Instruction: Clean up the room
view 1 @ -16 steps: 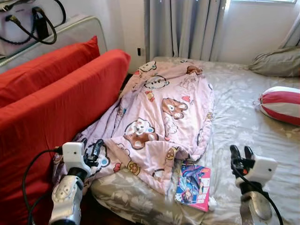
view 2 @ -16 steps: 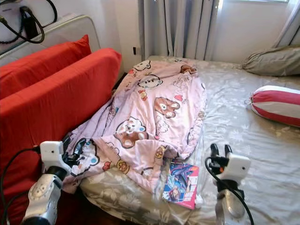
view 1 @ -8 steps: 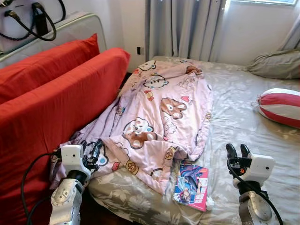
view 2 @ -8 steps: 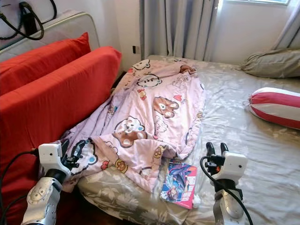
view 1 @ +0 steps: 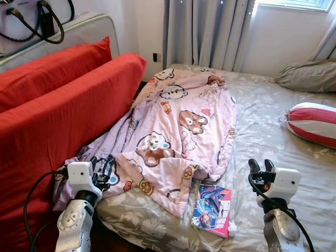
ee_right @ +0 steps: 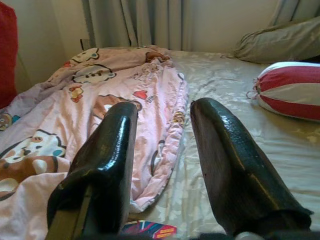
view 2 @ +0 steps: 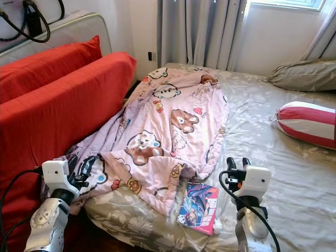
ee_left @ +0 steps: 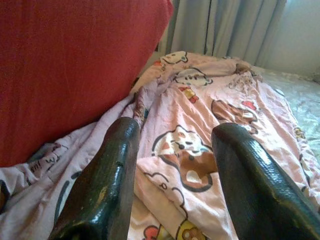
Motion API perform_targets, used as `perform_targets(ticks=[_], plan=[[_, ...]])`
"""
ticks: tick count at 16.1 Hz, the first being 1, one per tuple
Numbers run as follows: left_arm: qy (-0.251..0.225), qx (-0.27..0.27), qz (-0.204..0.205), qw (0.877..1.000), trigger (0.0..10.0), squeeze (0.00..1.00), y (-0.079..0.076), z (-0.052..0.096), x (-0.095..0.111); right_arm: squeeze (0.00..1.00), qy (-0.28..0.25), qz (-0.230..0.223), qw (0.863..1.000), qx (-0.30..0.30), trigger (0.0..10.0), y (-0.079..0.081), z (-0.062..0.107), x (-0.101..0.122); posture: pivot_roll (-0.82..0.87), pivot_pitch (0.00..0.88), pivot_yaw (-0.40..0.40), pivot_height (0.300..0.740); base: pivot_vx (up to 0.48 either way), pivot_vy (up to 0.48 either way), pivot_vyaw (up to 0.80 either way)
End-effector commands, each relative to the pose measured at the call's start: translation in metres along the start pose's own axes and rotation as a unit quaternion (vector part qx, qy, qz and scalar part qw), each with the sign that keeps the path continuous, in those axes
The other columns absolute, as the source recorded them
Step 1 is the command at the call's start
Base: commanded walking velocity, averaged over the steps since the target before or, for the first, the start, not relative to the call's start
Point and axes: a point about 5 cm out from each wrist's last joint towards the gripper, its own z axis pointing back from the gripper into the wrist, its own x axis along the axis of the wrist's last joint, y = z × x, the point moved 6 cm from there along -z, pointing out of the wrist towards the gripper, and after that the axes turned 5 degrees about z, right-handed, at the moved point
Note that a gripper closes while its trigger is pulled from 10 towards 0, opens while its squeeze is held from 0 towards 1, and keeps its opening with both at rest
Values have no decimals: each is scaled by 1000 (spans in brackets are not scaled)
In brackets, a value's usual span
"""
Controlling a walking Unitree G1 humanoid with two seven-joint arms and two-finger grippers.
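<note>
A pink blanket [view 1: 178, 126] printed with cartoon bears and cats lies crumpled along the left side of the bed [view 1: 273, 121], running from the far left corner near the curtains [view 1: 205, 31] down to the near left corner, where its lower end spills over the left edge toward the red sofa [view 1: 58, 121]. A colourful book [view 1: 213, 209] lies flat on the grey floral sheet at the near edge of the bed, its top corner tucked just under the blanket's hem. At the right edge of the bed rests a red-and-white striped bolster [view 1: 313, 125], and behind it, at the far right corner, a grey pillow [view 1: 307, 76]. The left gripper [view 1: 103, 169] hovers at the near left corner of the bed, right at the blanket's drooping end, its two black fingers [ee_left: 107, 185] spread apart with nothing between them; from the left wrist the blanket and the sofa's red side fill the space ahead. The right gripper [view 1: 261, 167] is raised above the sheet near the bed's near edge, just right of the book and apart from it, its fingers [ee_right: 227, 165] also spread and empty, pointing toward the blanket's right hem and the bolster. The black handles of a pale handbag show above the sofa.
</note>
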Motion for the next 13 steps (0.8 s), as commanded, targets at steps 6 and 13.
perform_targets(ticks=[6,13], plan=[[5,0,3,1000,10000,0,1,1,0,0,14,8,1000,-6,10000,1,-4,1,-5,0,-45,726,0,0,0],[8,-4,-2,1000,10000,0,0,-2,3,0,3,16,1000,0,10000,3,-7,7,-10,0,-37,677,0,0,0]])
